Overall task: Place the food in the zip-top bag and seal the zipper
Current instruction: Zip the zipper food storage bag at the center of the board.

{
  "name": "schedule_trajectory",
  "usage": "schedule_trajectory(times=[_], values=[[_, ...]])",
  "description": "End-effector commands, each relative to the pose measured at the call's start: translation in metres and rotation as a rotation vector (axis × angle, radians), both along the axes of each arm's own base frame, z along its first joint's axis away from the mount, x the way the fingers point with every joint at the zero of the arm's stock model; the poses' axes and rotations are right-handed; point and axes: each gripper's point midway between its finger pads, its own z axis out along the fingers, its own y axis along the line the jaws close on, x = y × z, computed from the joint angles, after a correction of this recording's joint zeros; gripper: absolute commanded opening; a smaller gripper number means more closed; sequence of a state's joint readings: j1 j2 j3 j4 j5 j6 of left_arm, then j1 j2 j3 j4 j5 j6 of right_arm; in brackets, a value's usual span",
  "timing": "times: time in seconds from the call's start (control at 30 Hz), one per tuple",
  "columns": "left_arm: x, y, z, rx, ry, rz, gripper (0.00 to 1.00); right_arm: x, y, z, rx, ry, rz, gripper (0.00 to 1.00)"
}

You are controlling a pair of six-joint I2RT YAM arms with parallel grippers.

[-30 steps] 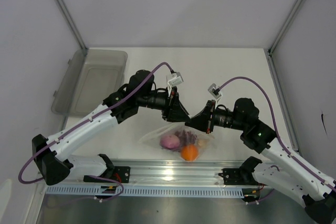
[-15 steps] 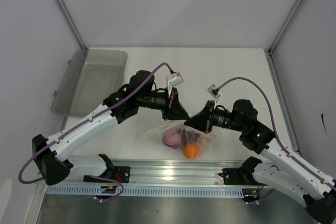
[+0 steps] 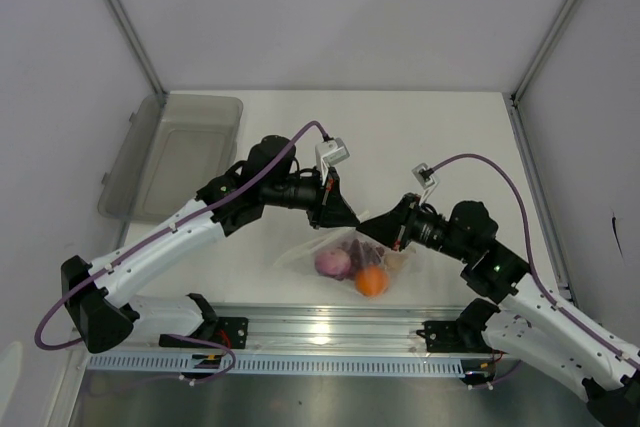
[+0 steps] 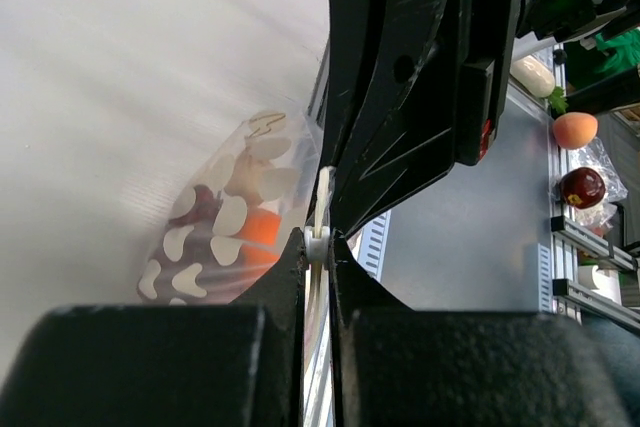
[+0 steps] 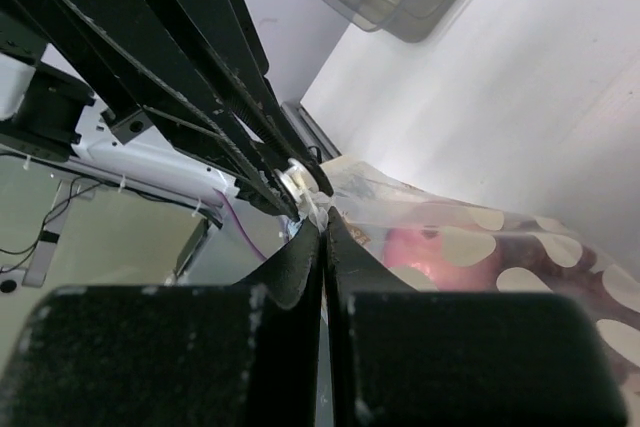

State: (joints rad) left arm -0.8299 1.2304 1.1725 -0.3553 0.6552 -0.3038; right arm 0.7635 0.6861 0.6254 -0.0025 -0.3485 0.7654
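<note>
The zip-top bag (image 3: 300, 259) sits by the middle of the worktop's near edge, held at its top by both tools; the left gripper (image 4: 318, 250) is pinched narrow on the zipper (image 4: 322, 197) at the bag's mouth; the right gripper (image 5: 323, 237) is clamped on that same edge, tip to tip with the left; inside lie the orange (image 3: 371, 282), the onion (image 3: 331, 263) and, apparently, dark berries (image 3: 356, 250) between them; the grey tub (image 3: 175, 152) sits at the far left corner.
</note>
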Motion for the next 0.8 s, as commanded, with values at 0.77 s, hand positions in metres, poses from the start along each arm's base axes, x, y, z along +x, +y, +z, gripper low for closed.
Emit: schedule_trajectory(times=[0.77], values=[[-0.007, 0.021, -0.013, 0.084, -0.031, 0.023, 0.01, 0.030, -0.036, 0.031, 0.015, -0.058, -0.237, 0.00]])
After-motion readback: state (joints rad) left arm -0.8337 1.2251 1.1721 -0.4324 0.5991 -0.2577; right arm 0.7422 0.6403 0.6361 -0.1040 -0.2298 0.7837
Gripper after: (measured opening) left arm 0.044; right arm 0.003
